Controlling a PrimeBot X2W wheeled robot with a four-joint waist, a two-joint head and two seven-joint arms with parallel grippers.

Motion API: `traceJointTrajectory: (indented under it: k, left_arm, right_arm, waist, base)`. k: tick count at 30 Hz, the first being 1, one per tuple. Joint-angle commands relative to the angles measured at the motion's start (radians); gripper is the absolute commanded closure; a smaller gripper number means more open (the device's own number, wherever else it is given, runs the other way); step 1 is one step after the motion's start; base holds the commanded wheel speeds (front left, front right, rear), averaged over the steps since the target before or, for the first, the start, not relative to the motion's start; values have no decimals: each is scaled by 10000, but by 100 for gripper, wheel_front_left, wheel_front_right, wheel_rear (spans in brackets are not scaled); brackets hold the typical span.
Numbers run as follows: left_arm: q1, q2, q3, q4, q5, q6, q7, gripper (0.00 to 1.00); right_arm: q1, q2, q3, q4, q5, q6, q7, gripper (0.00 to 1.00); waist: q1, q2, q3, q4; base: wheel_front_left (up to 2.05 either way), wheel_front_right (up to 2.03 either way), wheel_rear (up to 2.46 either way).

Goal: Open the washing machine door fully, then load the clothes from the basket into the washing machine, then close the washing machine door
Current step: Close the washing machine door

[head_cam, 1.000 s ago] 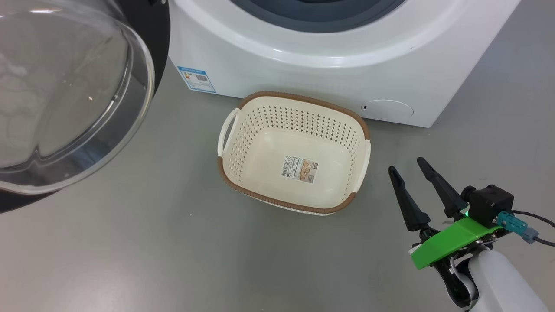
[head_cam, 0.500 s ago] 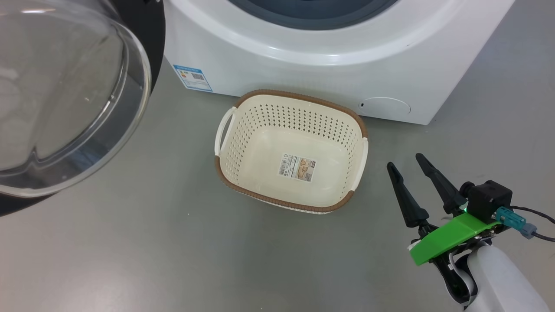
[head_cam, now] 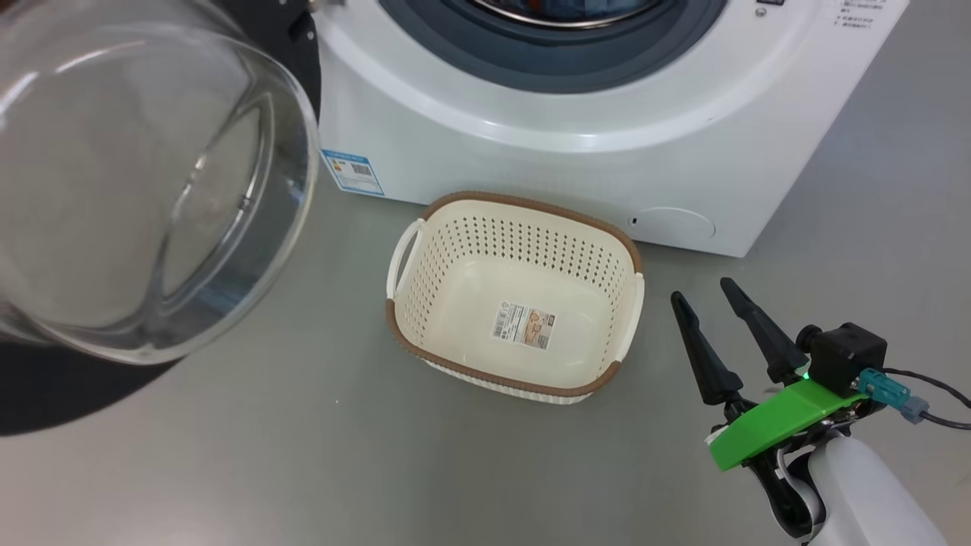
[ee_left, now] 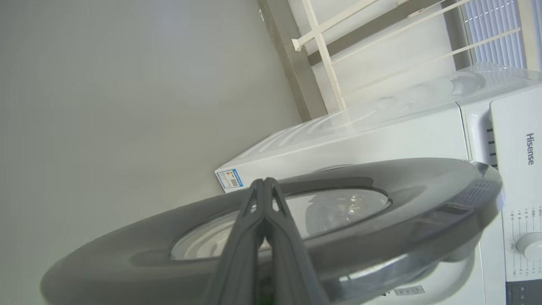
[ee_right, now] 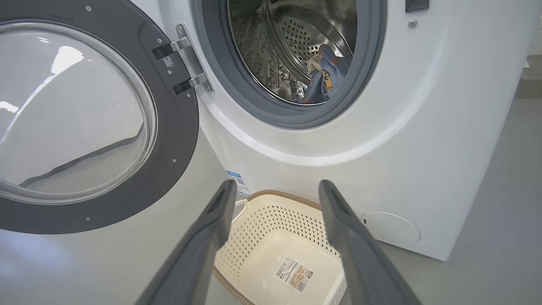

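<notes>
The big white front-loading washing machine has its round black-rimmed glass door swung wide to the robot's left. The light blue cartoon-printed clothes lie inside the steel drum. The cream perforated plastic basket sits on the grey floor just before the machine (a label sticker shows on its bottom). The right gripper hovers beside the basket, fingers spread wide, holding nothing. The left gripper is pinched together at the door's outer face; contact unclear.

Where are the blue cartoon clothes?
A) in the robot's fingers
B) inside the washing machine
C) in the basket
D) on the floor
B: the clothes lie in the drum of the washing machine, while the basket shows a bare bottom.
</notes>
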Motion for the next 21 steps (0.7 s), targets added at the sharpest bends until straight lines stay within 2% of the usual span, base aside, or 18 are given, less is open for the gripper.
traceJointTrajectory:
  k: [1, 9, 14, 17, 21]
  left_arm:
    - [445, 310, -38, -502, -167, 154, 546, 100]
    - [1894, -392, 20, -3603, -873, 1384, 2476, 100]
    - [2742, -1000, 45, -5819, -1297, 2178, 3241, 100]
    - [3196, -1374, -91, -6965, -1493, 2562, 3640, 100]
    - [3605, -1700, -192, -7868, -1785, 2844, 4081, 100]
  right_arm:
    - [222, 98, 174, -158, 41, 27, -48, 0]
    - [397, 260, 112, -80, 143, 27, -48, 0]
    - [491, 358, 62, -61, 184, 27, -48, 0]
    - [555, 431, 27, -44, 213, 27, -48, 0]
    - [650, 514, -27, -24, 230, 27, -48, 0]
  waist:
    - [0, 0, -175, 46]
    - [0, 0, -594, -29]
    - [0, 0, -833, -181]
    - [0, 0, -1001, -320]
    - [0, 0, -1214, -575]
  base:
    - [0, 0, 0]
    - [0, 0, 0]
    - [0, 0, 0]
    - [0, 0, 0]
    - [0, 0, 0]
